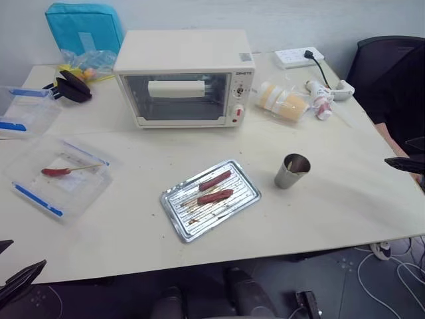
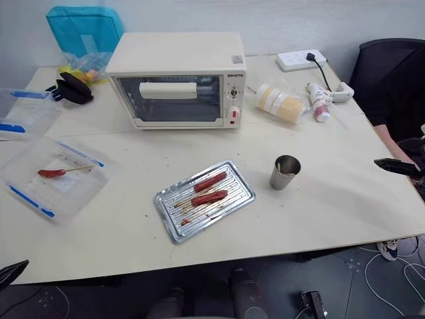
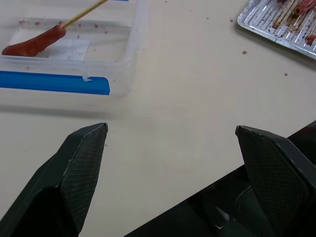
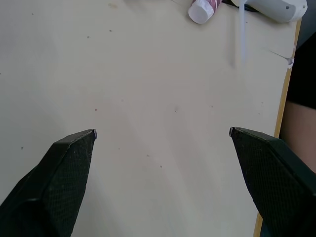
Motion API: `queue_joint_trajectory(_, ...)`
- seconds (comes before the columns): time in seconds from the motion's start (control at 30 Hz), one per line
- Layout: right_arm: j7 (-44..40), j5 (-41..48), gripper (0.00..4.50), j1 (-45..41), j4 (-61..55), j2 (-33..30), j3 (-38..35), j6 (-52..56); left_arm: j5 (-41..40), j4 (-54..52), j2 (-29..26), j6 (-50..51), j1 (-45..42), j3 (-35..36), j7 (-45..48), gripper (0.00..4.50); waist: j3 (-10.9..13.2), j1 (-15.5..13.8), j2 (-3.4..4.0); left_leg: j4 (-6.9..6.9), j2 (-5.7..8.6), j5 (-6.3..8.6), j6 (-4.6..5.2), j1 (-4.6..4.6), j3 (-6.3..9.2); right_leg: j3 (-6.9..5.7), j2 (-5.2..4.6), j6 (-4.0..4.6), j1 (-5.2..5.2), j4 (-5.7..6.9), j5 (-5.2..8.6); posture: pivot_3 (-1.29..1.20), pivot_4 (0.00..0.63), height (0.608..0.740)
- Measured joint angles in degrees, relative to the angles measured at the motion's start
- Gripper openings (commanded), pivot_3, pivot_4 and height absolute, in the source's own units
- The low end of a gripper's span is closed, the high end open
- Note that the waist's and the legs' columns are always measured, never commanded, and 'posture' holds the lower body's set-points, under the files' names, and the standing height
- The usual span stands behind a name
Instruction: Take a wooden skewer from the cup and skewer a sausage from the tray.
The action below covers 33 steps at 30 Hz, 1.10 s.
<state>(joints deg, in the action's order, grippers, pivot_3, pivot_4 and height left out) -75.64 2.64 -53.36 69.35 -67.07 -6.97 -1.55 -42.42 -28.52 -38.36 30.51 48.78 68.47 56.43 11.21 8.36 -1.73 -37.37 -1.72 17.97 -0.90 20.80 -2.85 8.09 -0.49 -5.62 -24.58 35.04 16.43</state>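
The steel cup (image 1: 292,171) stands upright right of the table's centre, and a pale wooden skewer end (image 1: 289,163) seems to show inside it. The ribbed silver tray (image 1: 191,224) lies mid-table and holds two sausages (image 1: 214,180) (image 1: 215,196). My left gripper (image 3: 170,131) is open and empty over the near left table edge, close to the clear box. My right gripper (image 4: 163,133) is open and empty above bare tabletop at the far right, well to the right of the cup.
A clear box with blue clips (image 1: 86,193) holds a skewered sausage (image 1: 56,172). At the back are a toaster oven (image 1: 182,78), wrapped paper cups (image 1: 282,102), a power strip (image 1: 299,56) and a white glue gun (image 1: 335,90). A person's arm (image 2: 388,143) is at the right edge.
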Motion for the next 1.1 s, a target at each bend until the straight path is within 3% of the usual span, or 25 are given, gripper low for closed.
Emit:
queue_joint_trajectory(0.53,0.20,0.07,4.49,0.39,0.02,-0.01,-0.23,-0.25,-0.50,0.00,-1.43,3.33,-3.81,-1.79,-3.55,4.38,0.01,0.25,-0.02,0.03,0.00,0.05,0.02,-0.44,-0.65,0.42,0.03,-0.12,0.05,0.45,0.12,0.00,0.150,0.740)
queue_joint_trajectory(0.77,-1.16,1.93,4.49,1.53,-2.88,-0.05,-1.74,2.11,-3.31,-0.52,-6.59,6.21,-9.66,-4.44,-4.25,4.38,0.01,0.17,-0.01,-0.01,-0.01,0.05,0.02,-0.52,-0.82,0.48,0.04,-0.14,0.07,0.61,0.14,0.00,0.150,0.740)
queue_joint_trajectory(0.87,-3.68,5.91,4.49,6.82,-10.91,-0.02,-4.55,6.20,-6.21,-2.82,-11.63,8.07,-14.78,-9.31,-3.41,4.38,0.00,-0.08,-0.02,-0.04,-0.05,0.05,0.02,-0.52,-0.81,0.48,0.02,-0.23,0.08,0.71,0.11,0.00,0.150,0.740)
queue_joint_trajectory(0.97,-3.73,12.22,4.49,20.43,-28.67,1.14,-9.92,14.43,-10.45,-3.43,-16.86,10.54,-23.17,-15.15,-3.16,4.38,-0.02,-0.45,-0.06,-0.10,-0.06,0.11,-0.08,-0.49,-0.62,0.39,0.03,-1.09,0.06,0.93,-0.24,0.00,0.150,0.740)
queue_joint_trajectory(1.1,2.00,19.82,4.49,37.68,-54.21,5.64,-20.00,27.46,-15.68,-3.17,-21.59,13.06,-34.93,-22.77,-3.83,4.38,-0.04,-0.56,-0.03,-0.09,-0.04,0.17,-0.17,-0.46,-0.09,0.34,0.13,-1.14,0.04,1.02,-0.19,0.00,0.150,0.740)
